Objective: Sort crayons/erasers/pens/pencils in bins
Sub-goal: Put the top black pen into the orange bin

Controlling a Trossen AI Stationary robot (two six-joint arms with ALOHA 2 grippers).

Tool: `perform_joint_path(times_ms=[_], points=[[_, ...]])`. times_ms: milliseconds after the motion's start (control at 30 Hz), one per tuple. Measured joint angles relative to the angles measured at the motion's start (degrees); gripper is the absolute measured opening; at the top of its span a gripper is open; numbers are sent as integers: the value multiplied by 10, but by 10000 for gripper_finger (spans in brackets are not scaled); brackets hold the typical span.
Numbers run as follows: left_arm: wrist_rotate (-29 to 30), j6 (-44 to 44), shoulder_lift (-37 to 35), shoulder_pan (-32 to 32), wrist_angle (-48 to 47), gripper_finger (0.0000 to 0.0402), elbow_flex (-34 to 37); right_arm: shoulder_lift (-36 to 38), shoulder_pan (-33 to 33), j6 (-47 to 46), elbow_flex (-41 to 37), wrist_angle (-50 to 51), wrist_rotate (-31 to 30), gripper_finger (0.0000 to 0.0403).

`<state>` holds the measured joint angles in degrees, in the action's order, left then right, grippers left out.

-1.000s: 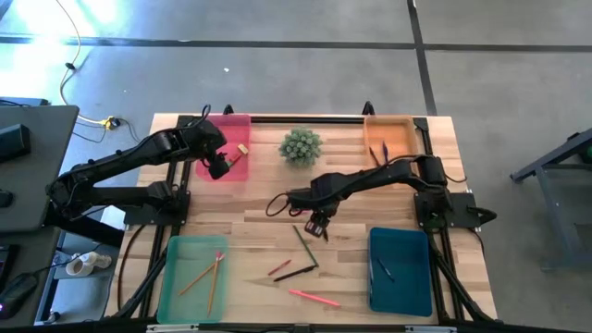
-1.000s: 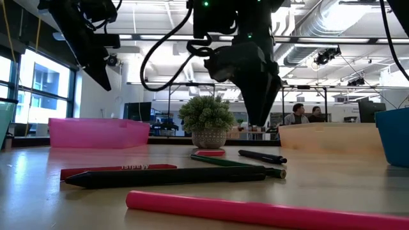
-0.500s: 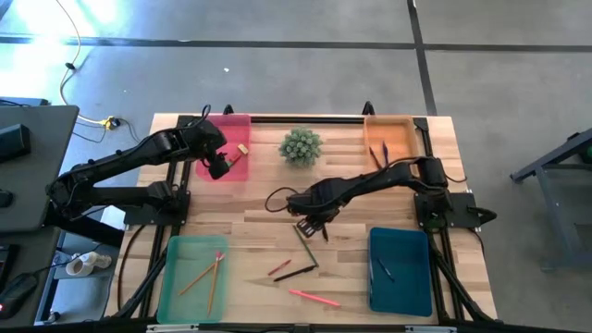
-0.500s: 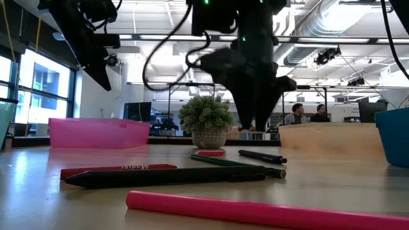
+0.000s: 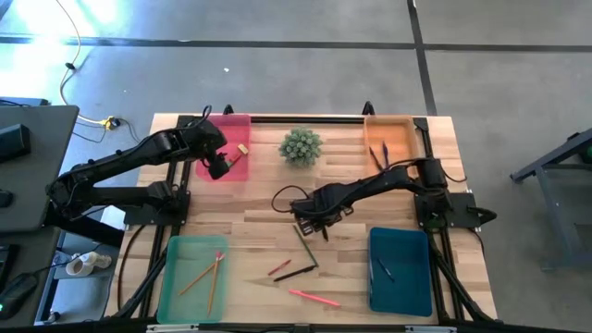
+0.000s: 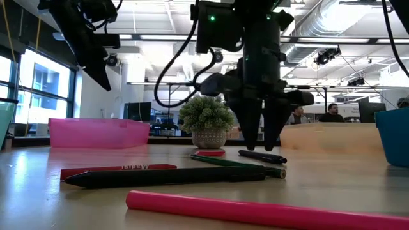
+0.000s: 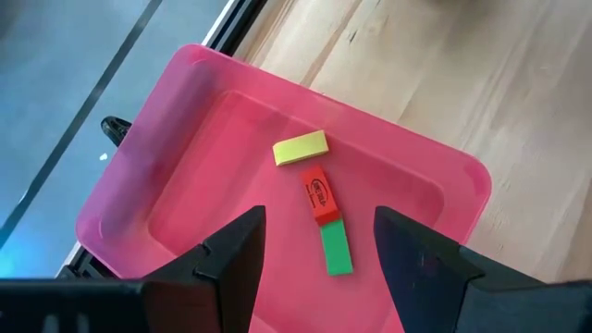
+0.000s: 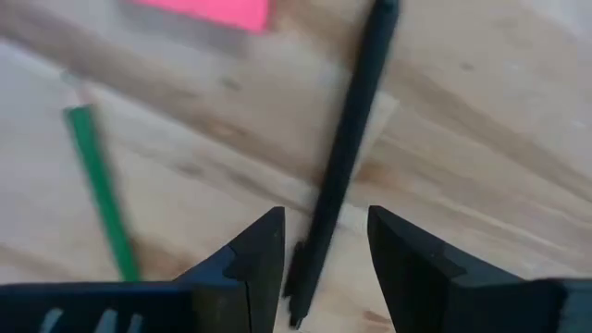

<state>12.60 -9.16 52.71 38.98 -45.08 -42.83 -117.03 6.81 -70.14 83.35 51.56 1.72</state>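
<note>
My right gripper [image 5: 315, 219] is open and hangs low over the table's middle. Its fingers stand on either side of a black pen [image 8: 347, 139] that lies flat on the wood; I see no touch in the low view [image 6: 261, 139]. A green pencil [image 8: 100, 185] and a pink eraser [image 8: 208, 9] lie beside the pen. My left gripper [image 7: 319, 268] is open and empty above the pink bin [image 5: 215, 139], which holds yellow, red and green erasers [image 7: 319, 185]. The orange bin [image 5: 388, 137], the green bin [image 5: 190, 268] and the teal bin [image 5: 400, 270] stand at the table's corners.
A small potted plant [image 5: 301, 145] stands at the far middle. A red crayon [image 5: 279, 268], a dark stick [image 5: 294, 273] and a pink pencil [image 5: 313, 297] lie near the front edge. The green bin holds two pencils [image 5: 205, 276]; the teal bin holds a pen [image 5: 383, 268].
My right gripper has turned about its own axis and gone down toward the black pen, so that its two fingers now stand apart over it. The pen and the other things lie as before.
</note>
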Motion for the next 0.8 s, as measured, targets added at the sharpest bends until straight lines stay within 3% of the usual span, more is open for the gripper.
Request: perform_joint_path(times_ms=[467,800], points=[[-4,0,0,0,1,190,0,-25,0,-33,2,0,-4,145],[-8,0,0,0,1,190,0,-26,0,-46,2,18,-2,36]])
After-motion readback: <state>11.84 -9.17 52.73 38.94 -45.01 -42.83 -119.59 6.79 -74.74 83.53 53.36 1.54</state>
